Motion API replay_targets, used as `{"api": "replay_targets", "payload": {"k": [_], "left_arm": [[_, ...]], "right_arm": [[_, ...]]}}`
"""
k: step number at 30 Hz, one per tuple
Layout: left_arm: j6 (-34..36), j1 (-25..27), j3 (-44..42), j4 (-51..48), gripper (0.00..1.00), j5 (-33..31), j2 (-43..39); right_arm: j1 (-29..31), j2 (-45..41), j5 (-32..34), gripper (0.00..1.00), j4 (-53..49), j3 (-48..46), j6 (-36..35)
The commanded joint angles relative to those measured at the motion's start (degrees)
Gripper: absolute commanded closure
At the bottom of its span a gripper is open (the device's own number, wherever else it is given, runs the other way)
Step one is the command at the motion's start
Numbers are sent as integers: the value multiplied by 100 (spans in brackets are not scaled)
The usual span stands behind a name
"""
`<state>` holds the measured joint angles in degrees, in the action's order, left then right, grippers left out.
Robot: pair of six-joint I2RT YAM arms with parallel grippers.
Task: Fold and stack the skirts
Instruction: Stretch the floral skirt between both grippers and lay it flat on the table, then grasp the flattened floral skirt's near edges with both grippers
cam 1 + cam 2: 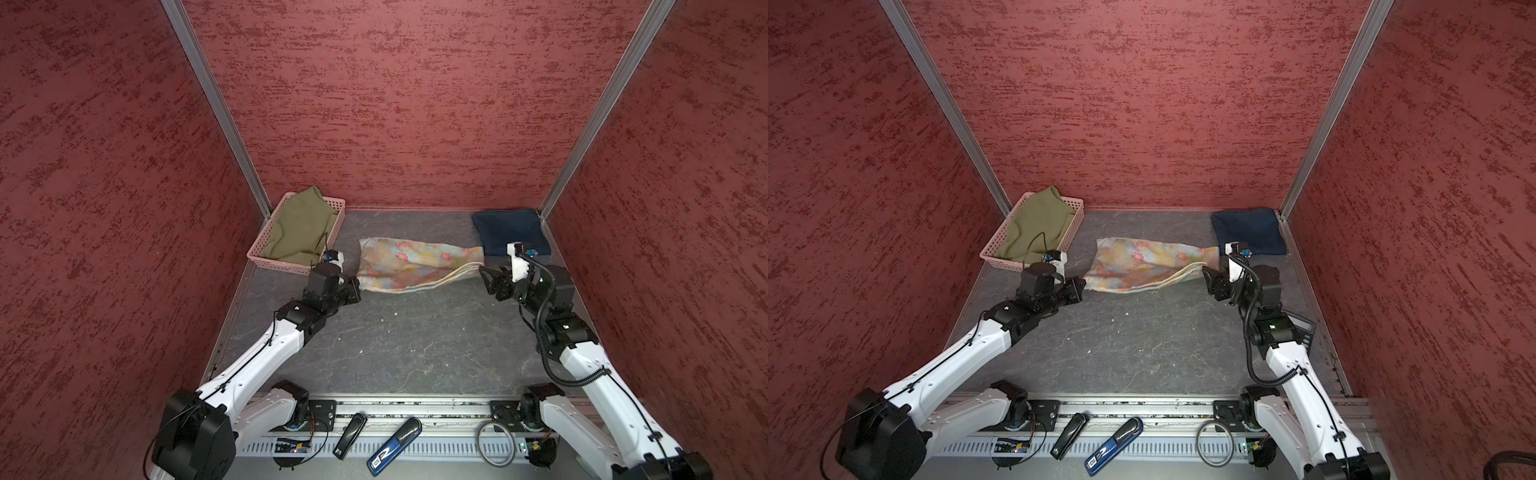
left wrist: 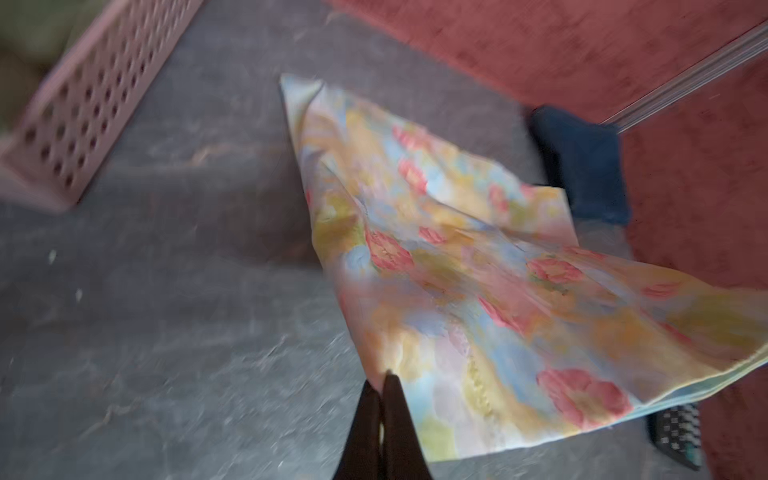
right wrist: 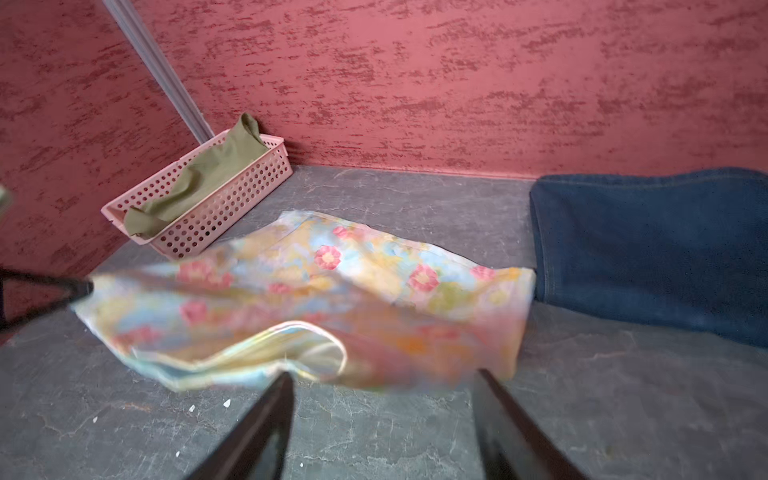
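Note:
The pale floral skirt [image 1: 415,266] [image 1: 1142,266] lies stretched across the middle of the table. My left gripper [image 1: 357,291] [image 2: 384,376] is shut on its near left corner. My right gripper [image 1: 488,282] [image 3: 382,374] stands open at the skirt's right end [image 3: 436,345], which shows blurred between the fingertips. Folded in the back right corner lies the dark blue denim skirt [image 1: 511,230] [image 3: 648,249]. An olive green skirt [image 1: 299,228] [image 3: 208,178] fills the pink basket [image 1: 272,262] at the back left.
Red walls close in the table on three sides. The basket [image 3: 232,208] stands close behind my left wrist. A dark keypad device [image 1: 1304,332] lies beside the right arm. On the front rail lie a black stapler [image 1: 349,434], a blue device [image 1: 392,446] and a cable ring [image 1: 494,444].

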<state>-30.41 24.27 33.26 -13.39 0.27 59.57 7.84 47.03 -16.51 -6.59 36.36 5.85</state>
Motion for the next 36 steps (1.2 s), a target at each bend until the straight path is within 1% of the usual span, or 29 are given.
{"api": "replay_targets", "payload": {"k": [1,2,3,5,6,8,9,11,13,15,17,20,22,26,30,32,33,36], "left_arm": [[-414,93,-460,470,100,-548,-358],[-439,195,-560,435,98,-667,-488],[-407,314,-617,381,88,-811,-617],[-396,440,-708,259,57,-1034,-866],[-370,446,-702,188,46,-1070,-968],[-259,504,-656,95,27,-1223,-1163],[-184,566,-619,82,20,-1341,-1275],[-51,620,-520,134,12,-1480,-1386],[117,644,-354,204,10,-1459,-1323],[334,763,-92,176,10,-1405,-1033],[510,1030,146,125,11,-1434,-619],[631,1369,441,13,11,-1283,126],[703,1480,641,-118,10,-1126,665],[853,1691,1003,-388,9,-1037,1530],[947,1715,1120,-443,9,-941,2005],[990,1719,1223,-561,9,-946,2286],[1018,1719,1279,-594,9,-995,2416],[1098,1739,1409,-623,9,-1117,2712]], "right_arm": [[32,-386,420,11,-315,227,455],[27,-469,504,9,-471,316,489],[33,-505,410,8,-563,423,488],[34,-474,214,8,-632,581,621],[26,-379,158,8,-643,629,784],[27,24,165,8,-803,744,1075],[31,311,135,9,-885,810,1222],[33,805,-4,11,-838,788,1531],[25,1137,-132,12,-664,682,1863],[31,1460,-186,13,-509,588,2167],[30,1769,-36,15,-536,591,2369],[30,2114,102,15,-552,618,2444],[7,2342,146,14,-504,626,2480],[-183,2971,-333,15,-54,548,2696],[-259,3409,-606,18,530,352,2966],[-285,3593,-743,20,758,295,3043],[-290,3795,-820,22,834,268,3058],[-296,3967,-887,25,1135,115,3150]]}}
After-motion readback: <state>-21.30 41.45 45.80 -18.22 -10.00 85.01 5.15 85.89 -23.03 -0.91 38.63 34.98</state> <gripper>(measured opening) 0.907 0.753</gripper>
